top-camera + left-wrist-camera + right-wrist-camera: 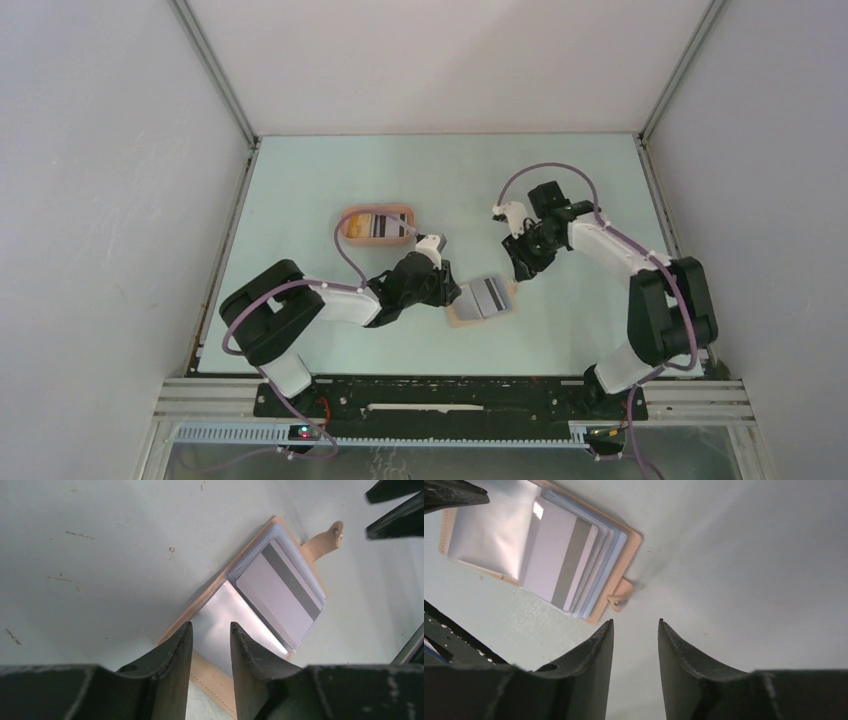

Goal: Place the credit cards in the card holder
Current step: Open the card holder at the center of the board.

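Pale green tabletop (440,170); plain white walls (100,200) around; aluminium rail (700,400) at near edge.

Count of items on bench (450,170).
One card holder (220,625); one grey-striped card (280,597) inside it; one tray (375,208) left of the holder, its cards (372,226) uncountable.

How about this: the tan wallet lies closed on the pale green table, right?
Not closed: the card holder lies open, with a grey-striped card showing inside, as the left wrist view makes plain. It does lie on the pale green table.
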Available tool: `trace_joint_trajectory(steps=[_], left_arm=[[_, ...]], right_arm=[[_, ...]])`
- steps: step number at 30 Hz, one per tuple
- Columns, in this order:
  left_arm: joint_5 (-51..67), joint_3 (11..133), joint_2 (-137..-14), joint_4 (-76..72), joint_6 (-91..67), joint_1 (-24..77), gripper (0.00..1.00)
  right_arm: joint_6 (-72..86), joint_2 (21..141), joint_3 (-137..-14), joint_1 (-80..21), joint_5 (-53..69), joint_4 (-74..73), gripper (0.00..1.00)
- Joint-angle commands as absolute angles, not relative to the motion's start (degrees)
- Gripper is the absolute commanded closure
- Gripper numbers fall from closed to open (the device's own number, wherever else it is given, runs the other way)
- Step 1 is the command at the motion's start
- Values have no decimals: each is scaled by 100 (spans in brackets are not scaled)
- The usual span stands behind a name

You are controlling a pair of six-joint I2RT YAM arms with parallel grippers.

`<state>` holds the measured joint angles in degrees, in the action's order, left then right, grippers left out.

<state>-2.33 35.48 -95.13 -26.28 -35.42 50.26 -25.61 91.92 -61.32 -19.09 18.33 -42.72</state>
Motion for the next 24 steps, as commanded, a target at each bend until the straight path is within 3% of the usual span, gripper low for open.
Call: trace_joint_trajectory(steps=[1, 10, 12, 13, 15, 18, 22, 24], left_arm=[[-137, 3620, -9012, -2738, -3141, 5019, 61], [-104, 3426, -7913, -2866, -2494, 5032, 61], [-154, 3258, -7602, -3064, -2382, 5043, 61], [-181, 3148, -7448, -3191, -2309, 5048, 61], [-264, 2942, -7129, -3403, -2170, 5045, 61], [-448, 2601, -6726, -3711, -1888, 5045, 60], [-898, 2185, -6353, -4079, -1516, 5045, 56], [-1263, 2000, -6222, -4190, -1405, 5045, 48]], right_arm=[[-2541, 8289, -6204, -1729, 1847, -4208, 52], [-2862, 6362, -6075, -1699, 2963, -3520, 46], [-2824, 6090, -6055, -1679, 3367, -3424, 31], [-2660, 6083, -6042, -1640, 3596, -3389, 14], [-2164, 6265, -6032, -1583, 4063, -3359, 2], [-1805, 6804, -6011, -1556, 4705, -3488, 6], [-1200, 7379, -5604, -1519, 4675, -3228, 15], [-906, 7712, -5539, -1469, 4617, -3211, 21]])
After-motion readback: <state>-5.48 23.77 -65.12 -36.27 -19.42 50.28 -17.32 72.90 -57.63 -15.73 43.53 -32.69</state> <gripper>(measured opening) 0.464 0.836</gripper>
